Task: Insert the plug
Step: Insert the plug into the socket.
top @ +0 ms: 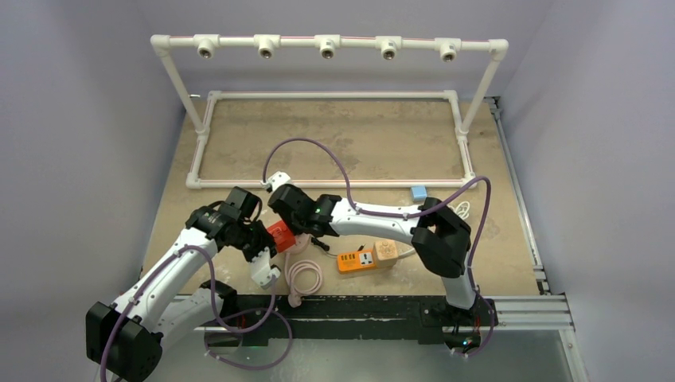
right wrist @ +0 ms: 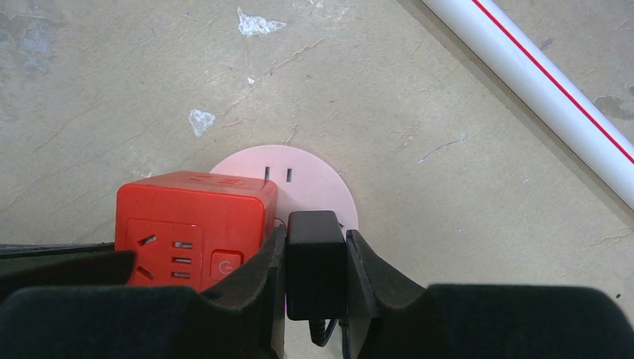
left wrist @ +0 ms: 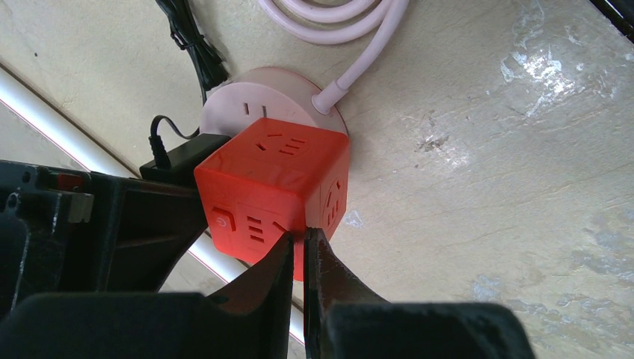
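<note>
Between the right tool's [right wrist: 315, 235] fingers sits the black plug [right wrist: 315, 258], clamped on both flanks with its cable trailing back under the tool. Ahead of those fingertips lies the pink round socket [right wrist: 318, 176], a flat disc on the table [right wrist: 463, 224]. The plug's front end reaches over the disc's near edge, and I cannot tell whether its prongs are in. Two slots show on the disc just beyond the plug. Immediately left of this tool, touching its left finger, stands the red cube socket [right wrist: 196, 217], which covers the disc's left part. Far ahead and to the right a white pipe [right wrist: 538, 82] with a red stripe crosses the table.

At the left tool [left wrist: 303, 238] the fingers are drawn almost together, with only a sliver between them. Their tips meet the cube's near lower corner, and I cannot tell if they pinch anything. Beyond the cube from this tool the pink disc shows again. A pink cord [left wrist: 359, 60] leaves the disc and coils farther ahead. The black plug lies to the tool's left, against the cube's side.
</note>
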